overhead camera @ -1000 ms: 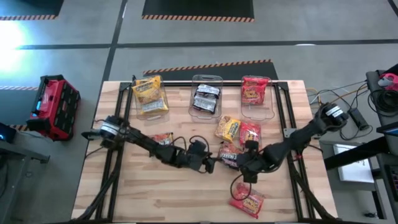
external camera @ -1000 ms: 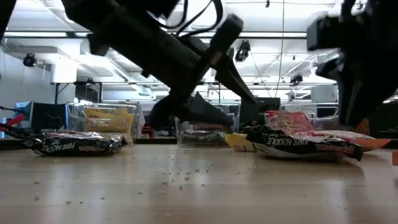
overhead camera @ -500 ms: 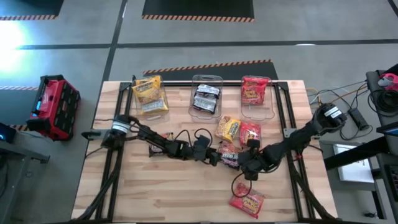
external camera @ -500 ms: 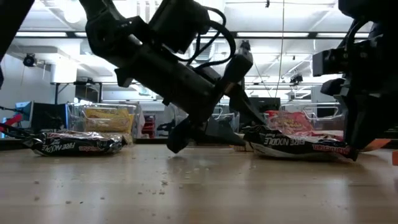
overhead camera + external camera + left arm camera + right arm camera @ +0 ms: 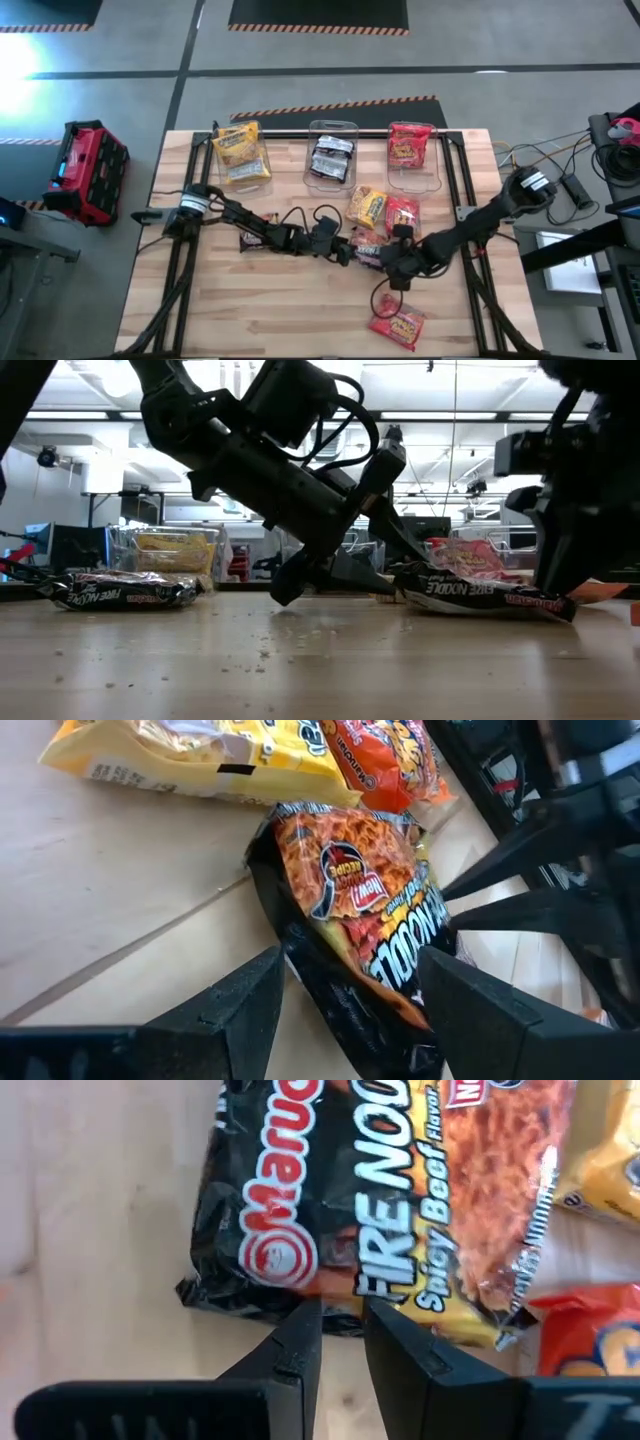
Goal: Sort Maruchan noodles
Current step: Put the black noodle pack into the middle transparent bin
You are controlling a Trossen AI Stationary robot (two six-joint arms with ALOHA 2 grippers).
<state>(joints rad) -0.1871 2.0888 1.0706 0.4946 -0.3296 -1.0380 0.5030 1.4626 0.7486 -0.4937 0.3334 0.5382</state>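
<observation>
My left hand (image 5: 345, 1010) is spread wide astride the dark, crinkly plastic Fire Noodle packet (image 5: 365, 920), which lies flat on the pale wooden tabletop (image 5: 300, 310) just past centre toward three o'clock in the high view. I judge it light and slippery, the film soft and noisy over a stiff, brittle noodle block, so I would take it across its short edge, squeezing gently enough not to crack the block. My right hand (image 5: 335, 1345) is at the same packet's far edge, fingers drawn close with only a narrow gap and most likely pinching it. A glossy yellow packet (image 5: 190, 760) and a red packet (image 5: 385, 755) lie just beyond it, toward twelve o'clock. Three clear, rigid plastic bins (image 5: 330, 130) line the twelve o'clock edge, each already holding packets of one colour.
</observation>
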